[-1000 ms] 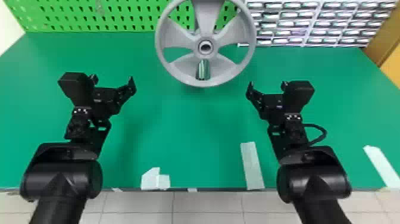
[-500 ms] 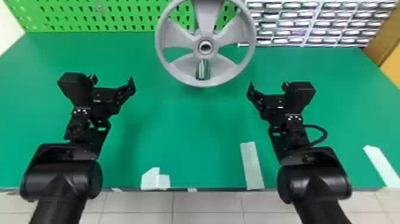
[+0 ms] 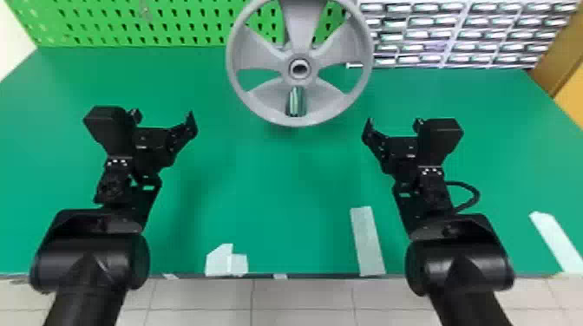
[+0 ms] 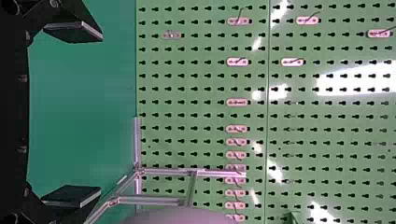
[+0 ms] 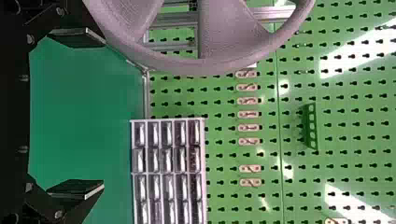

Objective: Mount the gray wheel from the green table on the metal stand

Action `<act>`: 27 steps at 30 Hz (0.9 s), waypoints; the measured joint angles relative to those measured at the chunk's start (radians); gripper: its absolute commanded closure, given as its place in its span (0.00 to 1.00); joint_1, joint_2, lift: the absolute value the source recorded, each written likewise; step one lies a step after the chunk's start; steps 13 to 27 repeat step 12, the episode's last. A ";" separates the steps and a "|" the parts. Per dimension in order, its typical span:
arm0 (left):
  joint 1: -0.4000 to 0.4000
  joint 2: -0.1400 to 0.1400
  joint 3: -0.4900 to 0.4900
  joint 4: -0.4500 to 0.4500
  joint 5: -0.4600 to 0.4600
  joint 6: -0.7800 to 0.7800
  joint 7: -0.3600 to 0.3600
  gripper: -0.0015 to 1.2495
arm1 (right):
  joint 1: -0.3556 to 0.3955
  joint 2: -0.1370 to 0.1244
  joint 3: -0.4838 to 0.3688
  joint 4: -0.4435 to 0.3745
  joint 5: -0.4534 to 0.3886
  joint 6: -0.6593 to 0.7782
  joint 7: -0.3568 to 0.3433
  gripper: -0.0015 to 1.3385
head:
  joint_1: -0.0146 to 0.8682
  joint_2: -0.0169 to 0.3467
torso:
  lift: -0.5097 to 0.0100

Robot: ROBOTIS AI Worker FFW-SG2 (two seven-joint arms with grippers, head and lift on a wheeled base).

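Observation:
In the head view my left gripper (image 3: 163, 116) and my right gripper (image 3: 394, 124) stand open and empty over the green table (image 3: 277, 182), one on each side of the gray wheel (image 3: 299, 26), nearer the front edge than it is. The wheel is raised at the back centre, its hub facing the camera. My left gripper (image 4: 95, 113) has its fingers wide apart, with the metal stand (image 4: 163, 172) and the wheel's rim (image 4: 182, 217) beyond. Past my right gripper (image 5: 99, 113), also open, the wheel (image 5: 224, 32) overlaps the stand's bars (image 5: 177, 18); the hub joint is hidden there.
A green pegboard (image 3: 104, 21) stands behind the table. White-framed drawers (image 3: 451, 34) stand at the back right. Pale tape strips (image 3: 368, 240) lie near the table's front edge.
My right gripper has shifted slightly to the right, away from the wheel. The left arm and the wheel keep their places.

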 measured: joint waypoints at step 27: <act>-0.003 0.000 0.000 0.001 0.002 -0.004 0.000 0.10 | -0.001 0.000 -0.001 0.000 -0.002 -0.003 0.000 0.17 | 1.00 0.19 | 0.80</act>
